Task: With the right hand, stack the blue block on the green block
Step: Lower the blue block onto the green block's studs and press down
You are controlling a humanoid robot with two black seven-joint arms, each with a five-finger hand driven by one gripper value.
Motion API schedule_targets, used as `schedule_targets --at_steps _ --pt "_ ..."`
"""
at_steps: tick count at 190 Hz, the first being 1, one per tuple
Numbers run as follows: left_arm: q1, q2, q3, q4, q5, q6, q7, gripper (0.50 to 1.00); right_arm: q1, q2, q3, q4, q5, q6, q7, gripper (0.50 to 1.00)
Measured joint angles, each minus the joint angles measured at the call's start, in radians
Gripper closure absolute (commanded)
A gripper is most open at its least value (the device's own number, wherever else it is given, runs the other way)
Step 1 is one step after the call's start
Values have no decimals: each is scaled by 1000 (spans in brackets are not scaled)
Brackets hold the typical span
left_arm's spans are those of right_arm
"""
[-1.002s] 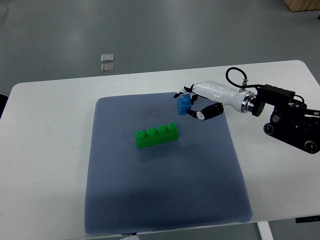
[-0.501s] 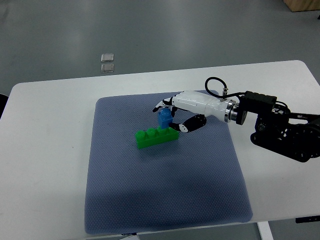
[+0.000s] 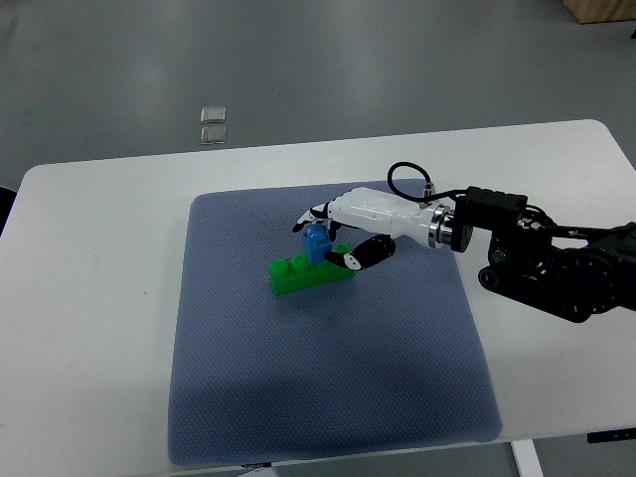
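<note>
Fingers (image 3: 320, 213) of the right hand (image 3: 348, 229) pinch the blue block (image 3: 318, 243), which sits on the green block (image 3: 310, 271) near frame centre. If the hard plastic studs are not aligned, it may tilt and slip onto the woven grey mat (image 3: 298, 397).

You see a blue block (image 3: 318, 244) on a bright green block (image 3: 295, 277), a white right hand (image 3: 348, 231) with black fingertips (image 3: 299, 226), and a grey-blue textured mat (image 3: 318, 397).
</note>
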Motion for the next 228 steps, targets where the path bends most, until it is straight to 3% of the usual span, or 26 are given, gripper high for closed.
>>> schedule_targets --at_steps 228 --pt "0 0 0 0 0 0 0 500 6 34 -33 -63 -4 1 -13 985"
